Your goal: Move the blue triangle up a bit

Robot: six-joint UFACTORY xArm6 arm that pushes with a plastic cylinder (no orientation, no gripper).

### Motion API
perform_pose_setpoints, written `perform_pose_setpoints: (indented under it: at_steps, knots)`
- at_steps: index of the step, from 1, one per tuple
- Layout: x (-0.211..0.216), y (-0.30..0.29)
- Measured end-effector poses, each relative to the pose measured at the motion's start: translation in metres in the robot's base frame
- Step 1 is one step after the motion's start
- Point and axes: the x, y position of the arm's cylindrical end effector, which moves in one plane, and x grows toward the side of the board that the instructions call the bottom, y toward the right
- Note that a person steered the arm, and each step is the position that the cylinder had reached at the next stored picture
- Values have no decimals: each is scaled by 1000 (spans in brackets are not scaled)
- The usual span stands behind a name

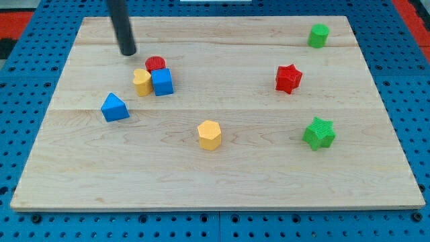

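The pale, grained wooden worktop [222,171] lay on a blue pegboard [27,81]. There was no hand, only a smooth dark rod; my tip [128,52] stood near the top-left corner, just left of a ridged red cylinder [156,64]. That cylinder touched a blue cube [162,82] and a yellow block [142,83]. The blue triangle [115,107] sat toward the left edge, apart from the cluster. Elsewhere sat a green star [319,132], red star [288,78], yellow hexagon [209,134] and green cylinder [318,35].

Open board surrounds the blue triangle [115,107]; a red, yellow and blue cluster [154,76] crowds its upper right.
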Motion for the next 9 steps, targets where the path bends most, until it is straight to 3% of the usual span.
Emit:
perform_pose_setpoints:
  at_steps: [2,4,5,9]
  knots:
    - [89,-56]
    - [176,-6]
    - [185,24]
    - [133,28]
